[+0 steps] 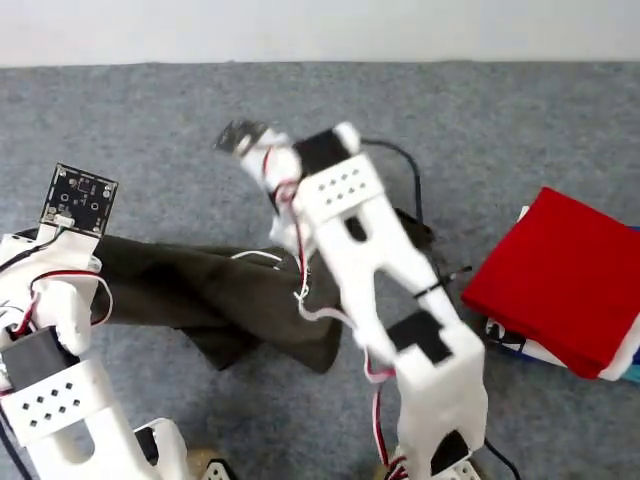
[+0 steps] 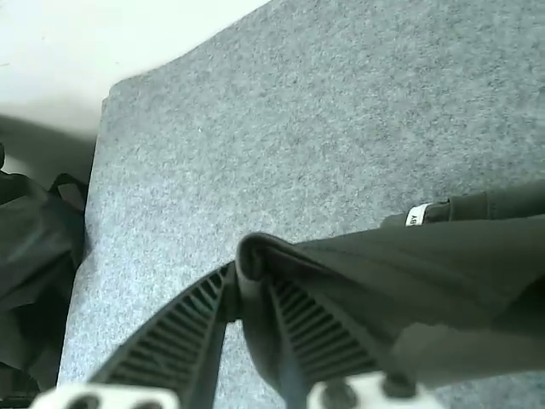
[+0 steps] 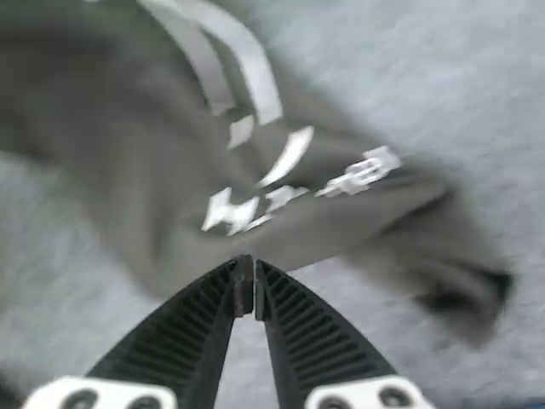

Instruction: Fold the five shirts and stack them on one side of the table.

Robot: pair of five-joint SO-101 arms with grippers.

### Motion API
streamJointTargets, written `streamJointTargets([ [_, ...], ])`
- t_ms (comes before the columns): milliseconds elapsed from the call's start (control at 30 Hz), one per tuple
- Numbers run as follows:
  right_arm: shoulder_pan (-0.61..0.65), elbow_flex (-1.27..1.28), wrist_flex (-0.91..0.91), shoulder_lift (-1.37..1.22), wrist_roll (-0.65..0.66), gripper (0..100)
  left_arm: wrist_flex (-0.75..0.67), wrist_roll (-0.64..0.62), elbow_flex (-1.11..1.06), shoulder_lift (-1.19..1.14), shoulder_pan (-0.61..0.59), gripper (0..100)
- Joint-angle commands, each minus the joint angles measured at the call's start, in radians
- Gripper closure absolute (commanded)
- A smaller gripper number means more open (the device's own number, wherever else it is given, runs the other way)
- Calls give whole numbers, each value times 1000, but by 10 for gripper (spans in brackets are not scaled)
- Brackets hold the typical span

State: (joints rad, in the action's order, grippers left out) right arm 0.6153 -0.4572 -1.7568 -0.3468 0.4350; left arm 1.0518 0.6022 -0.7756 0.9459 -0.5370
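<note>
Left wrist view: left gripper (image 2: 247,277) pinches a soft, dark shirt (image 2: 443,273) fold over the nubby grey mat (image 2: 341,111) — its fingers (image 3: 245,279), ribbed, are pressed closed.

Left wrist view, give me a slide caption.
Left gripper pinches a fold of the dark shirt over the grey table.

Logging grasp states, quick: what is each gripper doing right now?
Left gripper: closed on the dark shirt.
Right gripper: closed, holding nothing visible.
</note>
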Motion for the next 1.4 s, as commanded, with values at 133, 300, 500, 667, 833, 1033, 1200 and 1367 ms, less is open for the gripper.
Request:
streamJointTargets([
  [133,93,318,47,56,-87,989,-32,-12,15,12,-6,986],
  [300,-4,365,237,-90,-75,989,-32,-12,39,12,-51,986],
  [500,-143,275,308,-171,-6,989,-31,-12,71,12,-138,986],
  [667,-156,153,209,-170,-6,987,-29,-12,70,12,-153,986],
  [833,-148,20,116,-168,-9,987,-29,-12,68,12,-146,986],
  [1033,-1,-74,-45,-165,-20,989,-29,-12,62,11,-146,986],
  [1200,125,32,-41,-114,-92,987,-29,-12,62,11,-146,986],
  [1367,128,180,2,-145,-89,987,-29,-12,62,11,-146,986],
])
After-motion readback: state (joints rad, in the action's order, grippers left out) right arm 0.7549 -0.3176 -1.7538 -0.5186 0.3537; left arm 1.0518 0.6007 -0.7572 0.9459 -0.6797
